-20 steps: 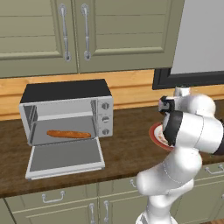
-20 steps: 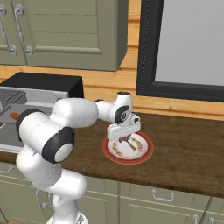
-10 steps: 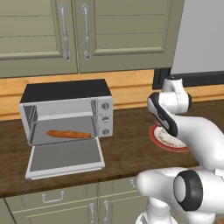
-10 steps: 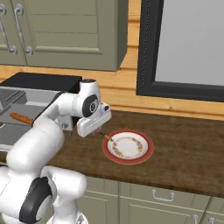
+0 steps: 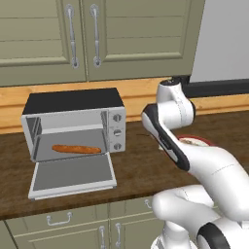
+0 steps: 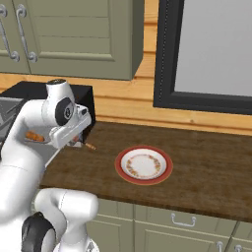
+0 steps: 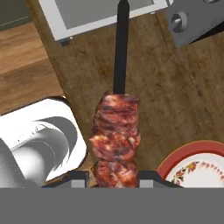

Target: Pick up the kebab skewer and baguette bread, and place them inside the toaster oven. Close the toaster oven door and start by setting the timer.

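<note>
Hand view: the kebab skewer [image 7: 116, 140] fills the middle, its reddish-brown meat chunks stacked just above the gripper [image 7: 114, 178], whose jaws are pinched on the lowest chunk from both sides. The thin dark stick runs up from the meat over the brown wooden counter [image 7: 183, 109] toward the toaster oven door [image 7: 100, 13], which lies open and flat. A corner of the red-rimmed plate [image 7: 197, 168] shows at the lower right, apart from the skewer.

In the right base view the gripper [image 6: 78, 141] hangs above the counter between the plate [image 6: 144, 165] and the toaster oven [image 6: 29, 98], with the end of the skewer [image 6: 90, 146] poking out beneath it, clear of the plate.

In the left base view the toaster oven [image 5: 73, 124] stands on the counter [image 5: 141, 168] with its door [image 5: 72, 175] dropped down in front. The baguette bread [image 5: 76, 149] lies lengthwise inside the oven cavity. Three round knobs [image 5: 116, 132] are stacked at the oven's right side. Green cabinets [image 5: 97, 39] hang above on the wall.
</note>
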Tool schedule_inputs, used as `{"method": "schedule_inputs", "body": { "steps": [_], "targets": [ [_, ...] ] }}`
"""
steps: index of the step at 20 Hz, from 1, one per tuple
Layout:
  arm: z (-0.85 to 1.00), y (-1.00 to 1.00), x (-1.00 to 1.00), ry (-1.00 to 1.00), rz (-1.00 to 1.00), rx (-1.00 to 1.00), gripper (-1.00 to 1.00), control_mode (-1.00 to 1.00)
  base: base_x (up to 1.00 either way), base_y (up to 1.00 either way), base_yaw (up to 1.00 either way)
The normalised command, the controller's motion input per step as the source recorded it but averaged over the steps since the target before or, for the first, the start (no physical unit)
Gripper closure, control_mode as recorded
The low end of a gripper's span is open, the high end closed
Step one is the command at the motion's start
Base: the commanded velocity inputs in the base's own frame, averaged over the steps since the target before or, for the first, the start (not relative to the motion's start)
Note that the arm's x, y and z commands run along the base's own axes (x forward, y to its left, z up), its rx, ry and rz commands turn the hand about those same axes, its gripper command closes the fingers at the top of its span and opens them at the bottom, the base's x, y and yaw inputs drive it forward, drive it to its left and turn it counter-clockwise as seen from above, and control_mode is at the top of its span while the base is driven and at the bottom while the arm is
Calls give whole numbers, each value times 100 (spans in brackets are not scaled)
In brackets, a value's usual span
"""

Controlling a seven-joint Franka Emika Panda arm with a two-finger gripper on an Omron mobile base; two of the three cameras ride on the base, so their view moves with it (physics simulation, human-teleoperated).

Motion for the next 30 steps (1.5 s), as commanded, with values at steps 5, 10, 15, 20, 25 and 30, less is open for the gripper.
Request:
{"method": "schedule_inputs", "body": {
  "steps": [5, 10, 15, 20, 25, 30],
  "targets": [
    [33, 100, -44, -5, 0, 0, 100, -100, 0, 0, 0],
    [19, 100, -17, -7, 0, 0, 100, -100, 0, 0, 0],
    [6, 100, 35, -1, 0, 0, 100, -100, 0, 0, 0],
    [19, 86, 14, -8, 5, 0, 100, -100, 0, 0, 0],
    [-2, 44, 20, -10, 3, 0, 100, -100, 0, 0, 0],
    [-16, 0, 32, -13, 2, 0, 100, -100, 0, 0, 0]
  ]
}}
